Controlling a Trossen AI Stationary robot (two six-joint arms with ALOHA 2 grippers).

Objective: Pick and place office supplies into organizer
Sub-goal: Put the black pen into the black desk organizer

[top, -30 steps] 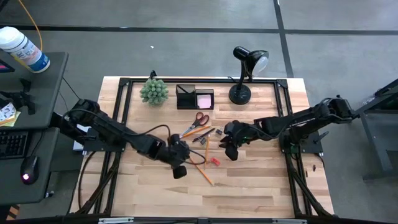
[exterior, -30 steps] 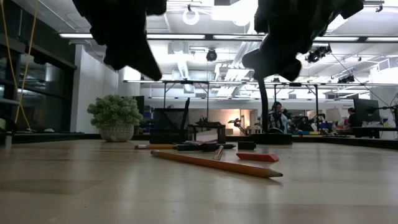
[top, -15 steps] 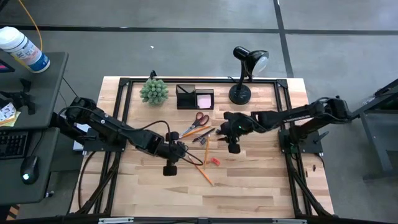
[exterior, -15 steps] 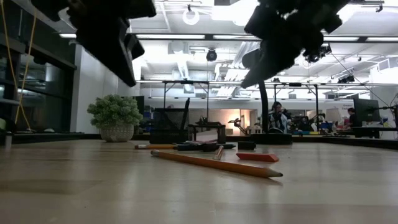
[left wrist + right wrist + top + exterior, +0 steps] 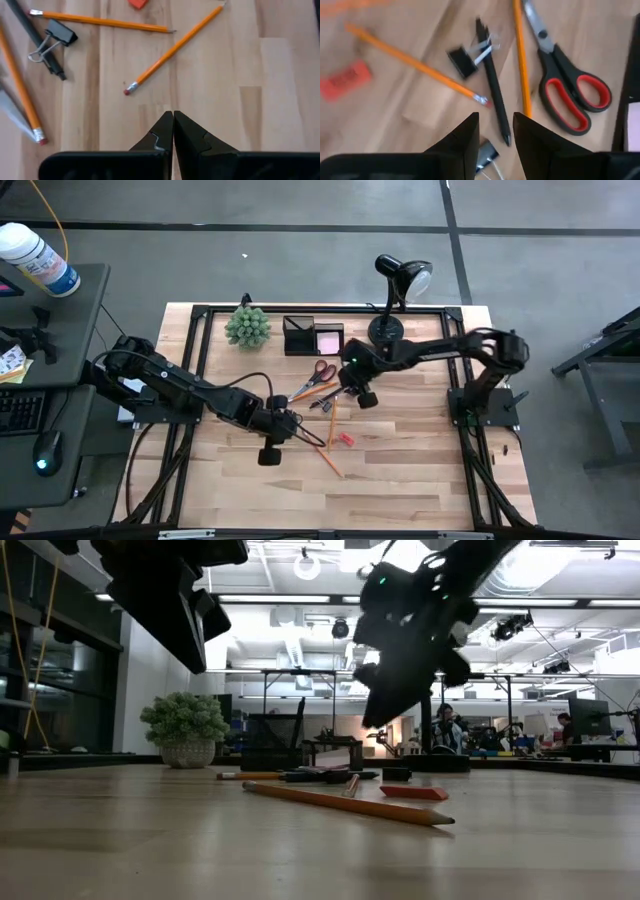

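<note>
The supplies lie loose at mid-table: red-handled scissors (image 5: 570,95), a dark pen (image 5: 492,85), a black binder clip (image 5: 464,61), several orange pencils (image 5: 175,45), and a red eraser (image 5: 345,439). The black organizer (image 5: 299,335) stands at the far edge with a pink pad (image 5: 329,340) in its right compartment. My right gripper (image 5: 495,125) hovers open above the pen, near the scissors (image 5: 318,374), with nothing between its fingers. My left gripper (image 5: 173,120) is shut and empty above bare wood, short of a pencil's eraser end (image 5: 129,91).
A green spiky plant (image 5: 247,327) stands left of the organizer and a black desk lamp (image 5: 392,300) stands to its right at the far edge. A black frame rail (image 5: 200,360) runs around the tabletop. Bare wood lies toward the near edge (image 5: 380,490).
My right gripper has swept from right of the eraser toward the far left, ending above the pen beside the scissors. It sank a little and rolled about its own axis, its finger gap unchanged. My left gripper has rolled a little in place and stayed shut.
</note>
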